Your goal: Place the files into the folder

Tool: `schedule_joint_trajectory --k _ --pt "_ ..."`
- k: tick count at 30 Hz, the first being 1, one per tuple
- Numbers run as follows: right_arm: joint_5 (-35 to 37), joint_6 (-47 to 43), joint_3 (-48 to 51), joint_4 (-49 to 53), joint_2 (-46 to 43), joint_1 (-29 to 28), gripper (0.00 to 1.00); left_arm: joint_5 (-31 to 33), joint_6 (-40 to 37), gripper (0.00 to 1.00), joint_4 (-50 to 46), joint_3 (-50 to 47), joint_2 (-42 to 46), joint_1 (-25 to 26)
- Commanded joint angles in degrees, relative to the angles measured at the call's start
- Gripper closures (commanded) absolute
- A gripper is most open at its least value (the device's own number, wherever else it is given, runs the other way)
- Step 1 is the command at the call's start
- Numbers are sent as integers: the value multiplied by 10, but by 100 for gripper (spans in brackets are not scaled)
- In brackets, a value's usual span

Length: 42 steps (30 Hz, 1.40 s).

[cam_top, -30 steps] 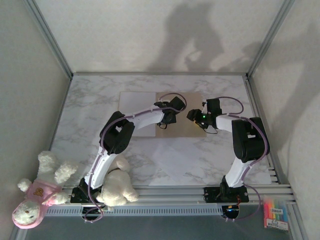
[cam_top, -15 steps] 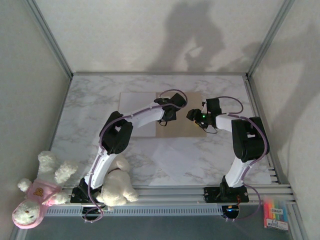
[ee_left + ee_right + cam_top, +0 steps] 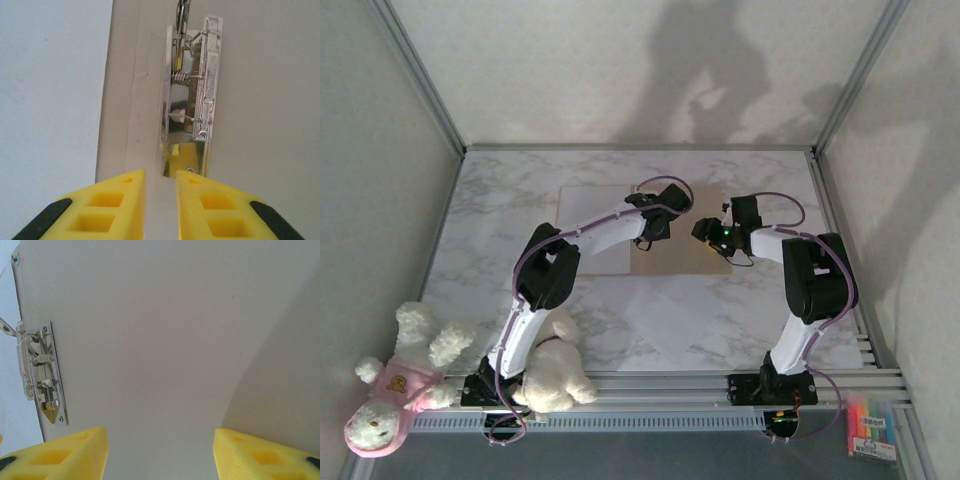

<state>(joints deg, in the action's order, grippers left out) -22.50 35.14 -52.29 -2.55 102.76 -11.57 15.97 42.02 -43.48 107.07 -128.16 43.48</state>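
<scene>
1. The pale marble-patterned desk carries everything, with the two arms bolted at its near edge.
2. The flat tan-brown cardboard folder lies open toward the far edge, about midway between the left and right edges. Its bare inner face shows in both wrist views.
3. The plain white rectangular paper sheet lies flat, touching the folder's left side. Whether it rests on a folder flap or on the desk, I cannot tell.
4. A white plush toy sits at the near edge against the left arm's base. A second white plush in a pink garment lies at the near left corner.
5. The left gripper is over the folder's left part. Its yellow fingers stand slightly apart with a narrow gap, pinching nothing.
6. The right gripper is over the folder's right part, its fingers spread wide and holding nothing.
7. A shiny metal spring clip is fixed along the folder's spine, just ahead of the left fingertips.
8. A pack of coloured markers lies just past the near right corner.
</scene>
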Motion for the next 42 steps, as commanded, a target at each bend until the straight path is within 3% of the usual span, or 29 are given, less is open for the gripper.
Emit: schedule_joint_trajectory --k 1,29,36,42 --pt "3 -10 -7 23 11 -6 41 16 -3 78 5 -10 18 -10" --pt "0 -12 -8 26 8 -7 41 -34 -95 81 43 218 -152 -92" --pt "-16 3 -8 10 9 -9 42 -27 -107 79 11 223 -106 -90" --pt "-15 -8 -35 40 -14 -8 41 -15 -95 73 -2 142 -11 -67"
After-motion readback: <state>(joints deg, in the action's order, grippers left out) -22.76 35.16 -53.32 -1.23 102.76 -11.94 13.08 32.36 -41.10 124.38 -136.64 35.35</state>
